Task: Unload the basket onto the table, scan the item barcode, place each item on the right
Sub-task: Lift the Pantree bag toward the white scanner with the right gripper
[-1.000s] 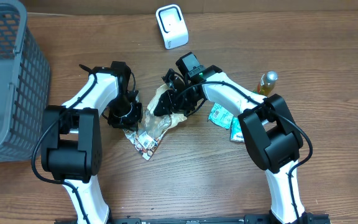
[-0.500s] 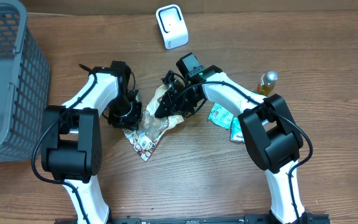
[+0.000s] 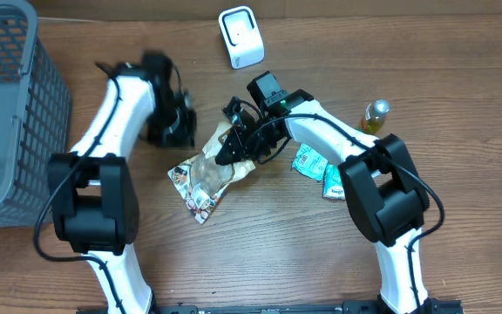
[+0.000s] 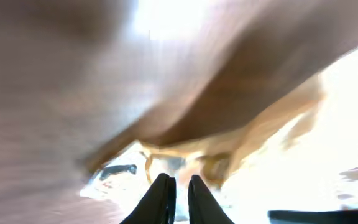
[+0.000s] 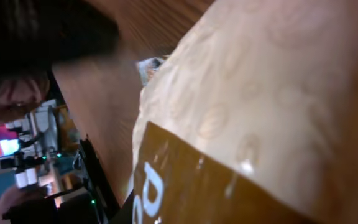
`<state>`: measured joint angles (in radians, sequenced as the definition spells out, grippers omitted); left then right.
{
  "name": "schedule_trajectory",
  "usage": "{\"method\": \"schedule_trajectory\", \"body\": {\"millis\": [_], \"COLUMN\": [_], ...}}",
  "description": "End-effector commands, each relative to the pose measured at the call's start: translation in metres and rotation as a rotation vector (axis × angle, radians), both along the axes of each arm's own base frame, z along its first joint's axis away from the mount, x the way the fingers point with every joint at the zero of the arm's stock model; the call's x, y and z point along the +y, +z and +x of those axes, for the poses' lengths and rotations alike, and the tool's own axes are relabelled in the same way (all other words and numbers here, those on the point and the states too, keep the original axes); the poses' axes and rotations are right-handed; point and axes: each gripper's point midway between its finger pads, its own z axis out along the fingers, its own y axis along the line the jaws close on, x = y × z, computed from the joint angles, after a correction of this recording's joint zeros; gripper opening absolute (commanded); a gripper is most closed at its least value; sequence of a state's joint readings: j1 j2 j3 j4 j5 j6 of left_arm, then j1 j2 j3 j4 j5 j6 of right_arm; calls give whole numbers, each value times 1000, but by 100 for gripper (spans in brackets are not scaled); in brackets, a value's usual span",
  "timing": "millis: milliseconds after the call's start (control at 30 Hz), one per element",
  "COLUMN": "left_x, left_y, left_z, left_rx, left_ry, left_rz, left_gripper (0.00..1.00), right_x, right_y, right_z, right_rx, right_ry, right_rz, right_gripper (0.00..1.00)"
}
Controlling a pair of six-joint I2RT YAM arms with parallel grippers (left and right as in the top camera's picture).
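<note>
Overhead, the snack packet (image 3: 209,177) lay on the bench (image 3: 321,253), robot-side of the scanner (image 3: 240,37), long axis slanting, top end toward the scanner. The right pincer (image 3: 232,150) sat on that end; clamped or not, I couldn't tell. The left pincer (image 3: 171,122) hung left of the scanner, apart from the packet. Left wrist: fingers (image 4: 163,193) clenched, empty. Right wrist: packet film, bench and the room beyond. Pick-up stage, I judged; next, lift and face the barcode to the scanner
</note>
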<state>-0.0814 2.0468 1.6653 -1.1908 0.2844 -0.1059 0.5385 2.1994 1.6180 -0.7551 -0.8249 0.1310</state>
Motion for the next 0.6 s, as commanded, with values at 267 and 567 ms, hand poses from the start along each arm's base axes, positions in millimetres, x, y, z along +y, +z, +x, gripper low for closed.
{"method": "schedule_trajectory", "body": {"millis": [267, 567], "left_x": [64, 103], "left_y": [118, 113], "left_z": [93, 92], "left_rx": [-408, -403], "left_ry": [147, 200], "left_rz": [86, 255], "left_gripper": [65, 100], "right_x": [-3, -14], "right_y": [173, 240], "right_z": [78, 140], "right_rx": [-709, -1266], "right_ry": [18, 48], "right_rz": [64, -106], "right_gripper": [4, 4]}}
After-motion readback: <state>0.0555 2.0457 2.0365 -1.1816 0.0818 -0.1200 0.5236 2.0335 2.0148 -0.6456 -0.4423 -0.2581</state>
